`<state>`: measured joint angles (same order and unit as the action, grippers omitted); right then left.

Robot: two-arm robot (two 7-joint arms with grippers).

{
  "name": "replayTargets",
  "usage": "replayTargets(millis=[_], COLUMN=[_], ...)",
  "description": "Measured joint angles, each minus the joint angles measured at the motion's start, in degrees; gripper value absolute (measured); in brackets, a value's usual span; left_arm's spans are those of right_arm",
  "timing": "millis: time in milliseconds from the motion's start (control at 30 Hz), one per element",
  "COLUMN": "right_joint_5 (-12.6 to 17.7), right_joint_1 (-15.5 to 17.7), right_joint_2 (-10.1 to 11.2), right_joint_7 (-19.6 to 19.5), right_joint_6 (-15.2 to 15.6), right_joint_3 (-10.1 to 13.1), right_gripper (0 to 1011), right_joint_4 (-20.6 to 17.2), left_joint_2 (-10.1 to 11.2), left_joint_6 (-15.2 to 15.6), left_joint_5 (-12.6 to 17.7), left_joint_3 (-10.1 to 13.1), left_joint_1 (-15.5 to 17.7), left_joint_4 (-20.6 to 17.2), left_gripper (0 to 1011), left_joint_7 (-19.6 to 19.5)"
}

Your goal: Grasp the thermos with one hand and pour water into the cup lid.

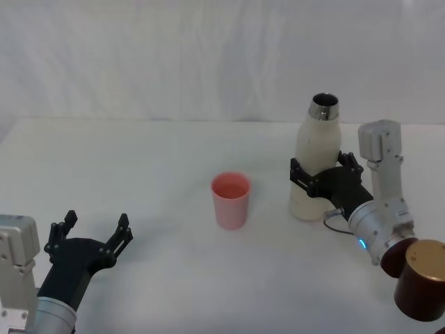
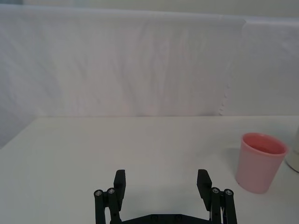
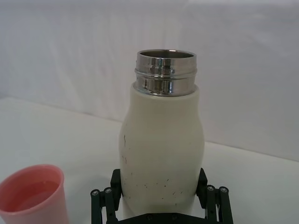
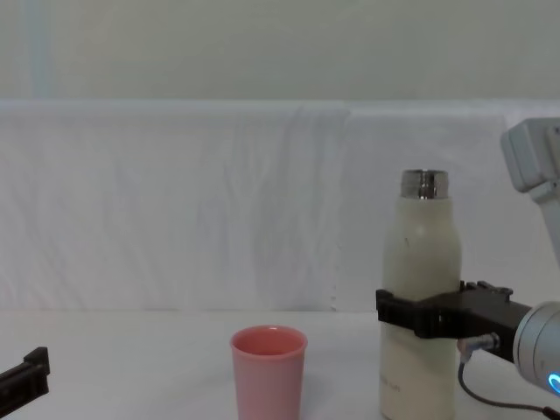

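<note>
Head view puts the thermos (image 1: 315, 161) upright on the white desk (image 1: 153, 153), toward its right side and a little behind the middle, with its steel neck uncapped. My right gripper (image 1: 321, 177) has its black fingers on either side of the lower body, pressed against the cream wall, so I read it as clamped on the bottle. In the right wrist view the fingers (image 3: 114, 184) flank the thermos (image 3: 162, 142) low down. I judge that low, sideways hold suits a pour: it leaves the neck free and lets the wrist roll the bottle over toward the cup.

The cup lid (image 1: 231, 200) stands upright near the middle of the desk, to the left of the thermos and well apart from it, mouth up. From the right wrist view the cup lid (image 3: 30, 196) seems to have a little liquid in it, though I cannot be sure. The bottle's base looks to rest on the desk in the chest view, so I take the lift and tilt as not yet done.

My left gripper (image 1: 92, 240) sits near the front left corner of the desk, fingers spread wide and holding nothing, out of the pouring path.

The dark brown cylinder (image 1: 420, 278) at the front right is part of my right arm.
</note>
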<state>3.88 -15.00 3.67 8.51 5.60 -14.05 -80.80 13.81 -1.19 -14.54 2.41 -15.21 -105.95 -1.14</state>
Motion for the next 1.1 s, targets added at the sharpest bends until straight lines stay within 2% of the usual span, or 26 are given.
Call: replayTargets(millis=[333,667,1100], right_joint_5=[-0.6,-2.66,-8.47], right_joint_1=[0.85,1.71,1.85], right_joint_2=[0.63,2.75,6.19], right_joint_7=[-0.15,-0.2,1.1], right_joint_6=[0.31,1.46,2.14], right_joint_3=[0.38,0.68,-1.27], right_gripper=[951,951,951], right_joint_4=[-3.26,-7.25,-9.87], left_joint_2=[0.0,0.0,0.0], left_joint_6=[0.0,0.0,0.0], left_joint_5=[0.0,0.0,0.0], left_joint_3=[0.0,0.0,0.0], left_joint_1=[0.0,0.0,0.0], left_joint_4=[0.0,0.0,0.0], left_gripper=[1001,1001,1001], left_joint_7=[0.0,0.0,0.0])
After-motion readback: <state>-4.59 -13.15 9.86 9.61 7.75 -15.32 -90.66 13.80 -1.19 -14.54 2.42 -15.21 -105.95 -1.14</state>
